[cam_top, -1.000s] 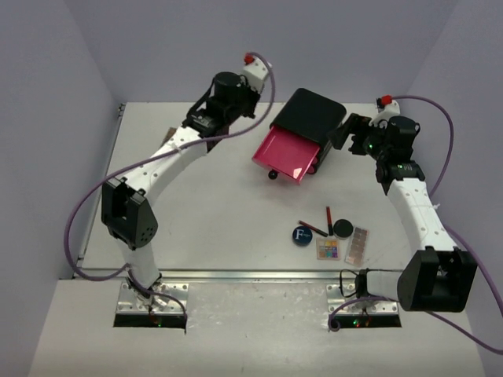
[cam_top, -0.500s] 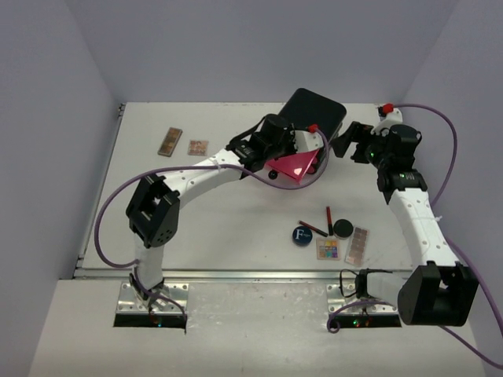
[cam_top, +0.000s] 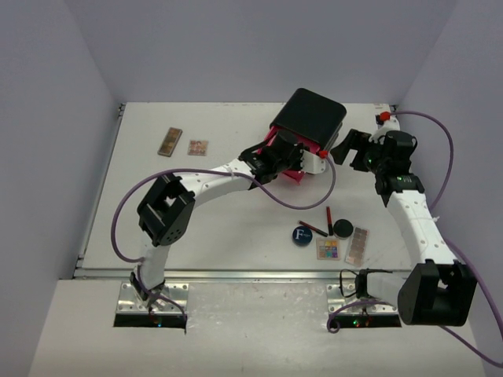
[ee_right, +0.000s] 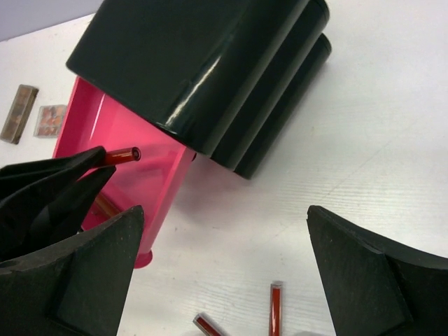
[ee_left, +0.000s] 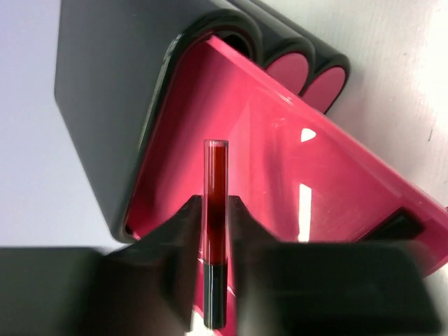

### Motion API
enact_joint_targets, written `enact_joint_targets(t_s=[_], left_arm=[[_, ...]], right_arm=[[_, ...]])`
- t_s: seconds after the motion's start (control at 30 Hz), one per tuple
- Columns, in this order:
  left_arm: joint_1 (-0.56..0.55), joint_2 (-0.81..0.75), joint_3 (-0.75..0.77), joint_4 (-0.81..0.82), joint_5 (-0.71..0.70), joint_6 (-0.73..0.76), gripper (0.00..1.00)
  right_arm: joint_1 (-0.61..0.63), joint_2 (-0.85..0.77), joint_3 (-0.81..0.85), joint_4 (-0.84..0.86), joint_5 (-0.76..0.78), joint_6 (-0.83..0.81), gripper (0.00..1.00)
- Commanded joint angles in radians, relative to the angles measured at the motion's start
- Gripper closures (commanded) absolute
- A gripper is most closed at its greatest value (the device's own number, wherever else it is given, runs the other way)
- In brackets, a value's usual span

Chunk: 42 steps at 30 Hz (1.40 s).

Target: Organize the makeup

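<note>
- Holding the pencil (ee_left: pixel 215 182) clamped in its jaws, the left gripper (ee_left: pixel 215 234) hung over the open pink drawer (ee_left: pixel 301 203) of the black box (ee_left: pixel 98 84).
- Doing this well, I judged, meant lowering the pencil until it lay nearly flat inside the drawer, clear of the front wall, and only then letting go.
- The right gripper (cam_top: pixel 344 147) hovered beside the box, jaws spread and empty.
- The only readable mark was a white "F" on the blue compact (cam_top: pixel 302 235), which lay on the table (cam_top: pixel 220 228).
</note>
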Motion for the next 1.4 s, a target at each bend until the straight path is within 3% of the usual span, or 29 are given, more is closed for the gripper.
enact_joint_targets(t_s=[0.0,0.07,0.17,0.43,0.57,0.77,0.97,1.23,1.37], left_arm=[[-0.003,0.012,0.01,0.066,-0.017,0.021,0.66],[-0.003,0.012,0.017,0.067,-0.026,0.019,0.5],[-0.004,0.001,0.034,0.067,-0.039,0.008,0.4],[-0.004,-0.089,0.051,0.067,-0.129,-0.046,0.38],[0.0,-0.2,0.05,0.098,-0.271,-0.109,0.35],[0.055,-0.376,0.002,-0.039,-0.337,-0.299,0.27],[0.297,-0.566,-0.153,-0.147,-0.266,-0.571,0.27],[0.616,-0.806,-0.545,-0.07,-0.111,-0.689,0.26],[0.715,-0.861,-0.69,0.009,-0.099,-0.701,0.26]], right_arm=[[-0.001,-0.022,-0.01,-0.023,0.088,0.001,0.01],[-0.001,-0.017,-0.018,-0.028,0.079,-0.018,0.01],[-0.001,0.006,-0.035,-0.029,0.045,-0.032,0.01],[-0.001,0.02,-0.113,-0.022,0.011,-0.021,0.01],[-0.001,0.013,-0.148,-0.01,-0.009,-0.038,0.01],[0.0,0.011,-0.173,-0.026,-0.058,-0.063,0.07],[0.021,0.014,-0.184,-0.024,-0.074,-0.051,0.12],[0.129,0.067,-0.217,0.02,-0.041,-0.058,0.13],[0.131,0.094,-0.268,0.071,-0.057,-0.026,0.13]])
